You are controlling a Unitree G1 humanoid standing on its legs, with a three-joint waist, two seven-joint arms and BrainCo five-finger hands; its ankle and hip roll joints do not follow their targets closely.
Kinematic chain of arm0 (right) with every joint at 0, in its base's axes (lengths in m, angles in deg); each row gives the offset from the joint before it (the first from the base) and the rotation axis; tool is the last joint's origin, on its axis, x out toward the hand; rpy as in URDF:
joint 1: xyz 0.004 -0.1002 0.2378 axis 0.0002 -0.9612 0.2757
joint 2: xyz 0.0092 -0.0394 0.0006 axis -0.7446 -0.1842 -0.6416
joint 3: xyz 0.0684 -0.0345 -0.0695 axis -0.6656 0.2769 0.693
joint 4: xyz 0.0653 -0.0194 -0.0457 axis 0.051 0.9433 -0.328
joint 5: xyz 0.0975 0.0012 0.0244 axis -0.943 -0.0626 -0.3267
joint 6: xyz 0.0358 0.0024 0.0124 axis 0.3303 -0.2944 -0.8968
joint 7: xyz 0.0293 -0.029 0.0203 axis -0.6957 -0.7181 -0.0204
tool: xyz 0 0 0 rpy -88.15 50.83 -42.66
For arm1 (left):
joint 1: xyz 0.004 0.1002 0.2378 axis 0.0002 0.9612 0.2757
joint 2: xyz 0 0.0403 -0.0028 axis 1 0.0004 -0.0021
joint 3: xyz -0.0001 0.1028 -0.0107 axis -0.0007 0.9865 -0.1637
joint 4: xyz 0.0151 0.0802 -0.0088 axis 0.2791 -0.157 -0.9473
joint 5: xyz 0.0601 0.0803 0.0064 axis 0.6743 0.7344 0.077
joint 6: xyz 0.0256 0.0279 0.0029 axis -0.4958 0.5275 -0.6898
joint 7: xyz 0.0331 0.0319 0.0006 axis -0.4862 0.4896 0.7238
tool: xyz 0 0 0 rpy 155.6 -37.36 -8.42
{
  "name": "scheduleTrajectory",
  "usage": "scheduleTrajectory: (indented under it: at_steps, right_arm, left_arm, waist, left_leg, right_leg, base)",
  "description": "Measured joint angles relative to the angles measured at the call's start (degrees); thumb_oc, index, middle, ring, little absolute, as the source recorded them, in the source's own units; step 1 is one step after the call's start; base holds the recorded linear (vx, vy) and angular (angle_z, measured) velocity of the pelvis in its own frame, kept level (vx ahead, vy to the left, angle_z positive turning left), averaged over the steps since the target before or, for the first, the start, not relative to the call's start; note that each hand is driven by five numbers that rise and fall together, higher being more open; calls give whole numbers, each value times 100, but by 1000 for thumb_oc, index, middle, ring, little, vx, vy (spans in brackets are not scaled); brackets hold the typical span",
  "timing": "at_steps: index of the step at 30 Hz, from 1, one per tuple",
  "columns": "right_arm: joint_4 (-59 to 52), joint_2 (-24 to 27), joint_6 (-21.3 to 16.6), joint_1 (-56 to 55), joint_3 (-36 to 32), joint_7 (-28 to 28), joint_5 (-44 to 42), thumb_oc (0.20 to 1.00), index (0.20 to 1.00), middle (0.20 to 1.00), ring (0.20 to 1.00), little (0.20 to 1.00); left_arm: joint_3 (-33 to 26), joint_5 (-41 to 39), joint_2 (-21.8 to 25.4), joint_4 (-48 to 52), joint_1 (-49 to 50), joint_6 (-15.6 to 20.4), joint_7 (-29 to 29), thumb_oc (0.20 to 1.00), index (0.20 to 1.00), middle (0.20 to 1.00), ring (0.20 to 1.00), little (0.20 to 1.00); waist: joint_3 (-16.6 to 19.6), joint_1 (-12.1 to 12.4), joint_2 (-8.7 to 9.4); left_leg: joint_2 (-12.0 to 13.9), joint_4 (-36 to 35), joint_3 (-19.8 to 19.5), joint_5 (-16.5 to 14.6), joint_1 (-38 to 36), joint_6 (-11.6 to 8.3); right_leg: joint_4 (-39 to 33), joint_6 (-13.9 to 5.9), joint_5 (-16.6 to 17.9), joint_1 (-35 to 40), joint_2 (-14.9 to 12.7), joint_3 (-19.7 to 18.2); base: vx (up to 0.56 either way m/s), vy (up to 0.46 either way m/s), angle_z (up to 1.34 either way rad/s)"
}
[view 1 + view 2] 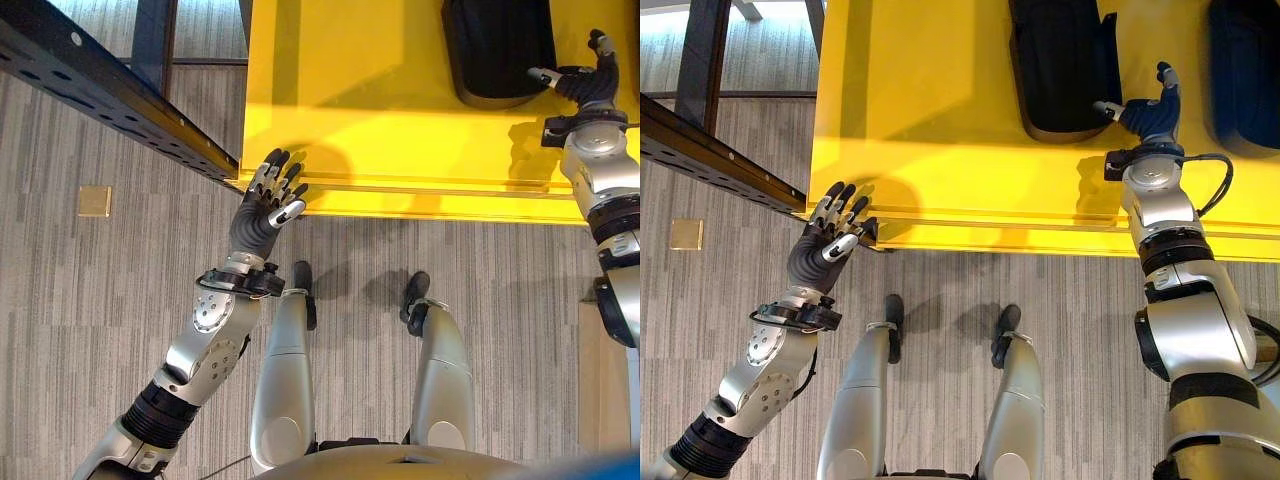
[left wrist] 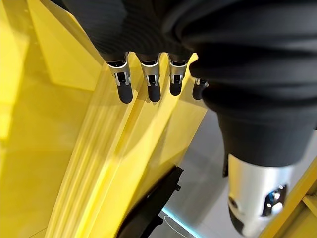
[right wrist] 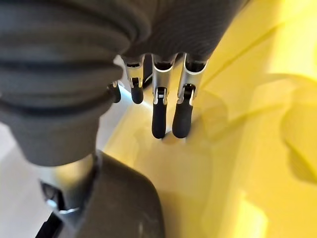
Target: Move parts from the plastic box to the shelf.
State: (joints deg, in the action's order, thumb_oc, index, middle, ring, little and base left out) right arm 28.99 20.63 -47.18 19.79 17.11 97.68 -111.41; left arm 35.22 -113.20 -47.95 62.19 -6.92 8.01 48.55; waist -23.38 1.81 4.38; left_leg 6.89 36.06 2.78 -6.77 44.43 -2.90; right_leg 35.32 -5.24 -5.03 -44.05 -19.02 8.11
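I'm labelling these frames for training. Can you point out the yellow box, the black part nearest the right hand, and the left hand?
yellow box [image 1: 400, 195]: left eye view, near rim.
black part [image 1: 1060, 70]: right eye view, its top face.
left hand [image 1: 262, 215]: left eye view, dark palm.

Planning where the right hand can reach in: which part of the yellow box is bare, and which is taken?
Bare: the yellow box floor between its near rim and the black part, stretching toward the left hand at the near corner. Crowded: the far right, where the right hand sits beside that part, with another dark part further right.
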Motion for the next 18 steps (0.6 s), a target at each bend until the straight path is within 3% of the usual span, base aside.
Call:
scheduleTrajectory:
  at_steps: [18]
  right_arm:
    - [-599,-4,-106,-450,-106,-2,-6,1000,1000,1000,1000,1000]
  left_arm:
    - [-107,0,-65,0,59,0,1,1000,1000,1000,1000,1000]
  waist:
    - [-8,-64,25]
  left_leg:
    - [5,14,-9,1,2,-2]
  right_leg:
    - [-3,-13,16,7,14,-10]
  base:
    - [5,-1,0]
